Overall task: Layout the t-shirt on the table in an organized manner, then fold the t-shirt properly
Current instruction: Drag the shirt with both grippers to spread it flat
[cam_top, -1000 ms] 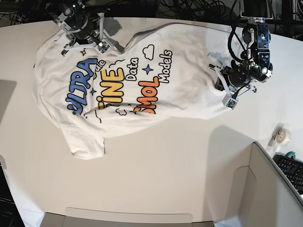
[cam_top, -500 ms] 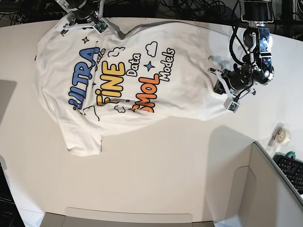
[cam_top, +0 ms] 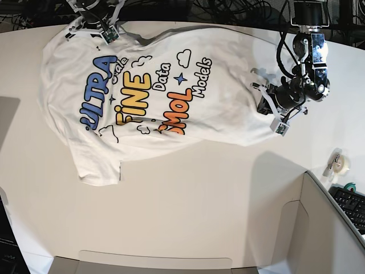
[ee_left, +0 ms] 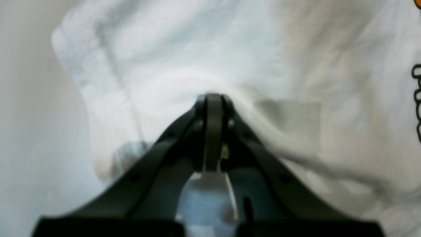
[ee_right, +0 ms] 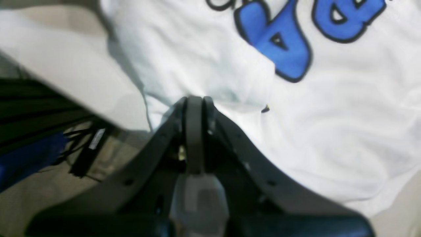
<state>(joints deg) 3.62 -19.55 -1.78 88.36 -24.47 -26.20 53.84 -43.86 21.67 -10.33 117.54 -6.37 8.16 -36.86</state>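
Since the earlier base views, the right arm's fingers (cam_top: 91, 23) have drawn back toward the far edge of the smooth matte white table (cam_top: 188, 211), carrying the shoulder end of the large white short-sleeved cloth t-shirt (cam_top: 154, 91) with them. The blue lettering has slid that way too, and the cloth between the arms looks flatter. The left arm's fingers (cam_top: 274, 108) have barely shifted.

Both pairs of fingers are closed on cloth. In the right wrist view the right fingers (ee_right: 194, 108) pinch a fold of the t-shirt (ee_right: 329, 125) near the table (ee_right: 65, 82) edge. In the left wrist view the left fingers (ee_left: 213, 105) clamp a raised ridge of the t-shirt (ee_left: 197, 49), with bare table (ee_left: 29, 98) to one side.

The shirt lies printed side up, its long axis running from one pair of fingers to the other. It slants across the table rather than sitting square. The loose sleeve and lower corner lie toward the near edge, closer to the right fingers than the left, so squaring it likely falls to the right arm.
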